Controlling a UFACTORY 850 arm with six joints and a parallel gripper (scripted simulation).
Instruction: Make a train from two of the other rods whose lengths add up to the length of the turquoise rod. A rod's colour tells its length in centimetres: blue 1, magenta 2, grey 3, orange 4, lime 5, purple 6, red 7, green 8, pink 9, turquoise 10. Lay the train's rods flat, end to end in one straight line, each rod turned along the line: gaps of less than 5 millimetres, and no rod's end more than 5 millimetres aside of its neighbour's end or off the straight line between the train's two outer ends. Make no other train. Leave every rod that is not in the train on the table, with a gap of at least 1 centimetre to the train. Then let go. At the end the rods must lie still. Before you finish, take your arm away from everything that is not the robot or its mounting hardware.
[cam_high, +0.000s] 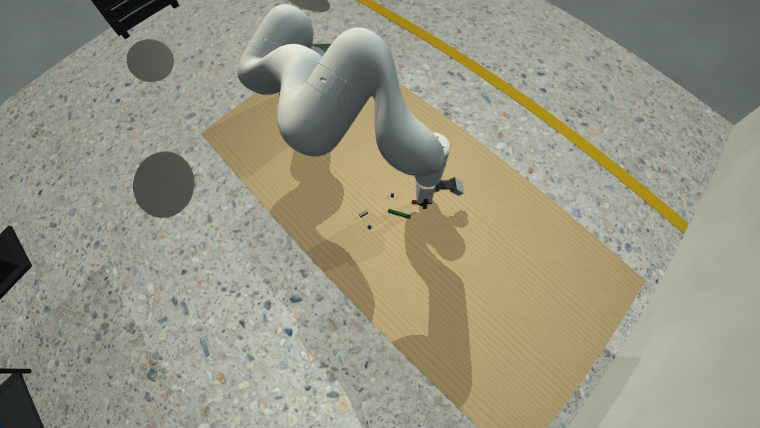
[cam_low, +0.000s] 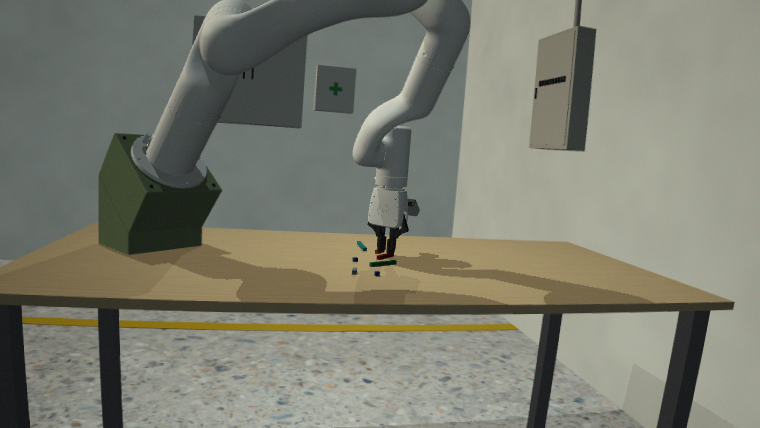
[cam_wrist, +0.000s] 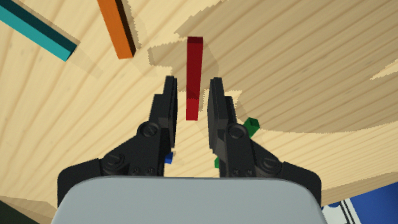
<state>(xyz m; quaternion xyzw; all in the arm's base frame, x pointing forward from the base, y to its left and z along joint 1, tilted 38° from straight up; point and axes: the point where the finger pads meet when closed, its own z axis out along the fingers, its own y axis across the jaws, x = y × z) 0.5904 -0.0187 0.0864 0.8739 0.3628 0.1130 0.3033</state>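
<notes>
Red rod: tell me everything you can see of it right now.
The red rod is a slim, square-section bar in plain matte red with no markings. It lies flat on the wooden table, pointing straight away from the wrist camera. Its near half sits between the fingers of the gripper with a gap on each side, so nothing grips it. The orange rod lies apart from it, and the green rod lies close by.

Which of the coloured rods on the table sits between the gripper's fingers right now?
The red rod, lying lengthwise between the black fingers. The orange rod and turquoise rod lie farther off.
</notes>
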